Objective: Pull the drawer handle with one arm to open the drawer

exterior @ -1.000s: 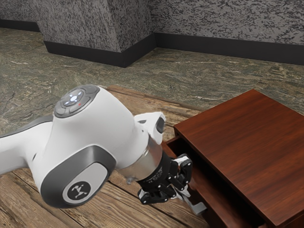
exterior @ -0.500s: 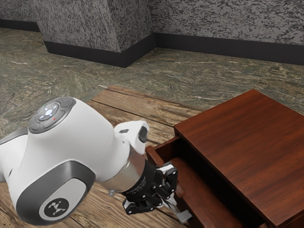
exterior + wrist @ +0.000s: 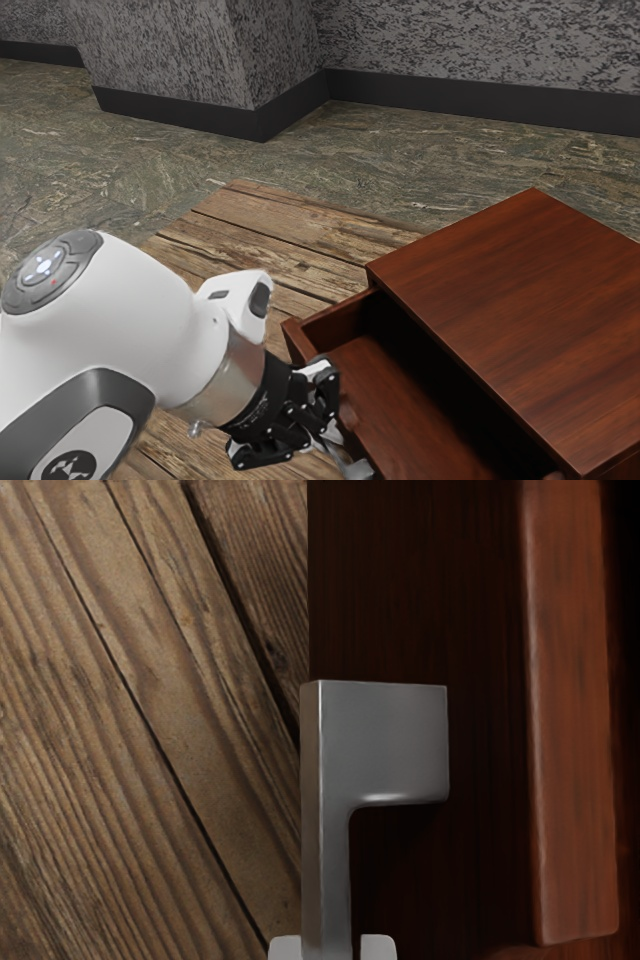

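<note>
On wood table (image 3: 262,228), tool (image 3: 338,455) clamped on handle (image 3: 335,830), drawer (image 3: 400,405) partly open

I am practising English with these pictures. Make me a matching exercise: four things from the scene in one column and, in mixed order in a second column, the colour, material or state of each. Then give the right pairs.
Things
1. drawer
2. handle
3. table
4. floor

Descriptions
a. grey metal
b. mottled greenish stone
c. pulled partly out of the red-brown cabinet
d. weathered wooden planks

Pairs: 1-c, 2-a, 3-d, 4-b
</note>
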Robot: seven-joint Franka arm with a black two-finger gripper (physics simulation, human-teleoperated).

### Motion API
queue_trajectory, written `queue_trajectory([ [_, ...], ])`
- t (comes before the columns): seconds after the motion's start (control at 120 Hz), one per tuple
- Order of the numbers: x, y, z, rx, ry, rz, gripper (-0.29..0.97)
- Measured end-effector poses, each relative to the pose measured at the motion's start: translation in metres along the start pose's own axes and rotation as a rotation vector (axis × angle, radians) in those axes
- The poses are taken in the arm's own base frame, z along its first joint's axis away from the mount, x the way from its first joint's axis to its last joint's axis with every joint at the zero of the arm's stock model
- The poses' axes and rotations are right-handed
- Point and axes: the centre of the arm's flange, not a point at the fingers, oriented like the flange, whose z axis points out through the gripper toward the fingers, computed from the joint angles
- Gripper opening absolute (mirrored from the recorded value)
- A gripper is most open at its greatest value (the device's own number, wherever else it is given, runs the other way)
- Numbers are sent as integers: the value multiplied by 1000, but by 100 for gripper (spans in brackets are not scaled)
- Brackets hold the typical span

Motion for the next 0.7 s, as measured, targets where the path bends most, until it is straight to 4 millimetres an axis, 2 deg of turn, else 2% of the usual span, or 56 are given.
queue_trajectory([
  [0.7,-1,-37,-17,-20,19,-26,-11],
])
